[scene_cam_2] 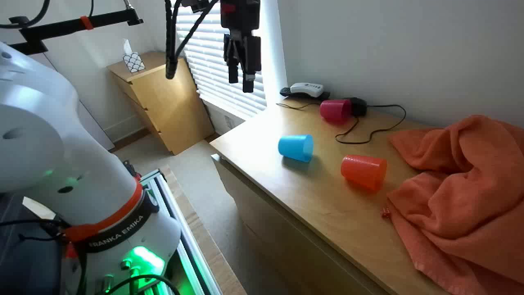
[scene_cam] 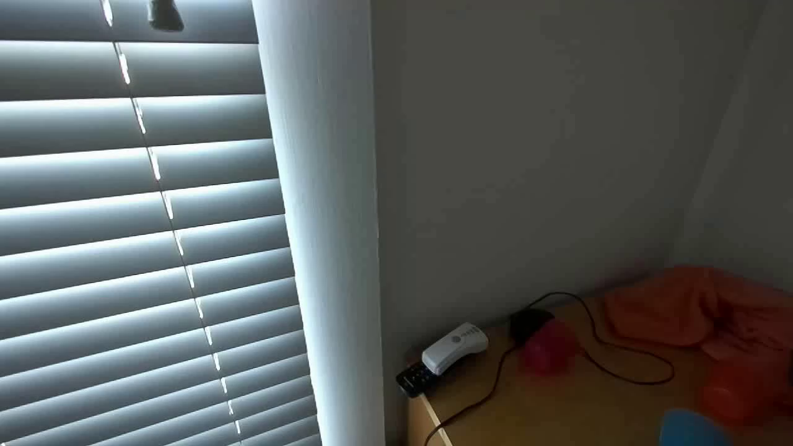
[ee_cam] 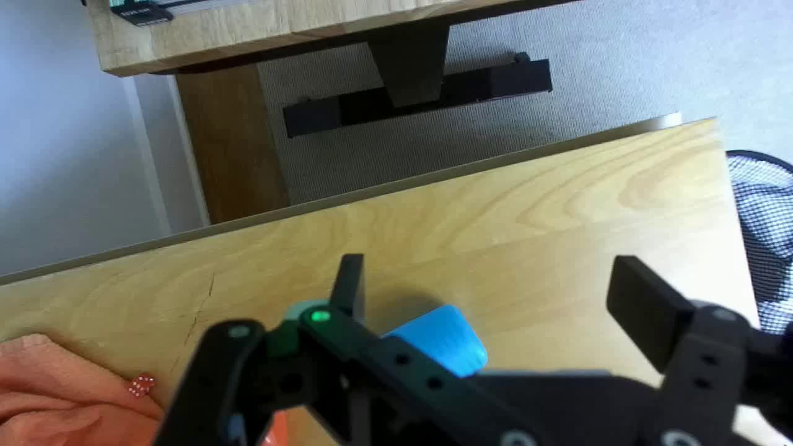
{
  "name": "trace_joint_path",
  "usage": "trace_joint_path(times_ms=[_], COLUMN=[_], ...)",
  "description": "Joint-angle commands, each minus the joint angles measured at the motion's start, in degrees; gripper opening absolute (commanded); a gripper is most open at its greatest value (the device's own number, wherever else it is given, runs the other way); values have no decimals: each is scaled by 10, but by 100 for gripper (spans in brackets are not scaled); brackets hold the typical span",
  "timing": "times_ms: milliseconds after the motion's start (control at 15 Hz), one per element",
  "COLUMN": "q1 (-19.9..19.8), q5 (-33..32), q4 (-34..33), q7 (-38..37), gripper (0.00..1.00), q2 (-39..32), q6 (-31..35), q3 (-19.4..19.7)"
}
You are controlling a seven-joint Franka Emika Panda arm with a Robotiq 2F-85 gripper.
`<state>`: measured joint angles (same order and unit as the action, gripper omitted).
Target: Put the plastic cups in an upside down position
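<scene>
**One Clumsy Nudge Could Start a Roll**

The gripper (ee_cam: 492, 291) hovers above the dresser top (scene_cam_2: 254, 143), jaws spread wide, with nothing held. Below it the blue cup (ee_cam: 443, 341) lies on its side, showing nearer the jaw at the left of the wrist view. The orange cup (scene_cam_2: 364, 171) and the pink cup (scene_cam_2: 335, 110), also on their sides, lie lower than the gripper too.

A descent off-centre could let that jaw nudge the blue cup and set it rolling. Too hard a squeeze might buckle what looks like thin plastic; a loose one, on tapering walls, might let the cup slip as it turns rim-down. Near the pink cup, the cable (scene_cam_2: 354, 142) may snag a jaw.
</scene>
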<state>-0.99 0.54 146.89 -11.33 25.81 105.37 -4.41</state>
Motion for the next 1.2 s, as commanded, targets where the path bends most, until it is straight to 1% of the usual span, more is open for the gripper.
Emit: trace_joint_path(times_ms=[0,400,467,533,667,867,933,1133], q1=[3,3,-4,-17,-26,-35,-40,-48], q5=[-1,-1,-7,-21,-15,-13,-23,-51], q4=[-1,-1,5,8,19,37,43,49], q7=[-1,-1,-40,-92,-143,-242,-275,-386], gripper=[100,100,100,100,100,100,100,100], q2=[0,0,-2,-25,-52,-96,-110,-162], q6=[-2,-2,19,44,112,208,245,319], q3=[3,3,-6,-17,-15,-26,-29,-31])
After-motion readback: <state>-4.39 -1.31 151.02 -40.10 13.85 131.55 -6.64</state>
